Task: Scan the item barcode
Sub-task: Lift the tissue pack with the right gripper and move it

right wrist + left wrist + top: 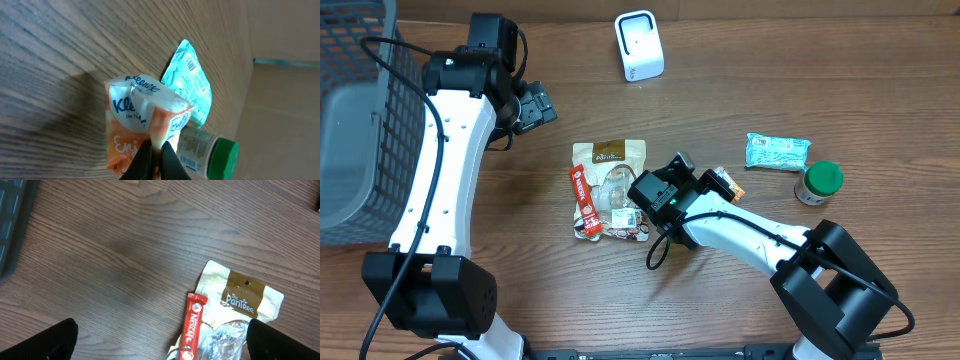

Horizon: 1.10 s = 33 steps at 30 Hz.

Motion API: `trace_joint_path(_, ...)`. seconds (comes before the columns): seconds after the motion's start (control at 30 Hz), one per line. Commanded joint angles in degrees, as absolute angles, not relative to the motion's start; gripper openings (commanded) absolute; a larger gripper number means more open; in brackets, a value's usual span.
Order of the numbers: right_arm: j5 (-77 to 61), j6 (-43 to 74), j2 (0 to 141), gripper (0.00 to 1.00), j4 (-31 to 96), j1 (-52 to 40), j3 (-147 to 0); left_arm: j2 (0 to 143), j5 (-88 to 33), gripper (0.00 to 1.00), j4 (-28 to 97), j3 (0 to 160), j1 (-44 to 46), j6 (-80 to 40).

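Note:
My right gripper (156,162) is shut on a fold of an orange and white Kleenex tissue pack (132,125), which it holds a little above the wooden table. From overhead, the same gripper (712,183) and the pack (728,184) sit right of the table's middle. A white barcode scanner (640,45) stands at the far edge, well away from the pack. My left gripper (535,105) hangs open at the upper left. In its own view the left gripper (162,342) has nothing between its fingers, above bare wood beside a red Nescafe stick (191,325).
A tan PanTree bag (610,155) and the Nescafe stick (583,200) lie left of my right wrist. A teal packet (777,152) and a green-lidded bottle (818,183) lie just right of the held pack. A grey basket (360,120) fills the left side.

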State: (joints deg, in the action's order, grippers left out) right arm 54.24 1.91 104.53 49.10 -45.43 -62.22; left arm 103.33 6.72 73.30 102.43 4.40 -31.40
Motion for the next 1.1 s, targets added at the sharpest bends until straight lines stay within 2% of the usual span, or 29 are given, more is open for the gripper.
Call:
trace_joint_path(0.0,55.3,5.4,105.5,0.04,49.5,-45.6,-63.0,103.8,7.5,1.0,73.3,102.4,4.5,-31.3)
trace_joint_path(0.9,48.8,5.4,107.5,0.05,50.1,-45.6,-61.8,103.8,7.5,1.0,73.3,102.4,4.5,-31.3)
trace_joint_path(1.0,48.8,5.4,107.5,0.16,49.7,-45.6,-61.8,103.8,7.5,1.0,73.3,102.4,4.5,-31.3)
trace_joint_path(1.07,48.8,5.4,107.5,0.19,49.6,-45.6,-61.8,103.8,7.5,1.0,73.3,102.4,4.5,-31.3)
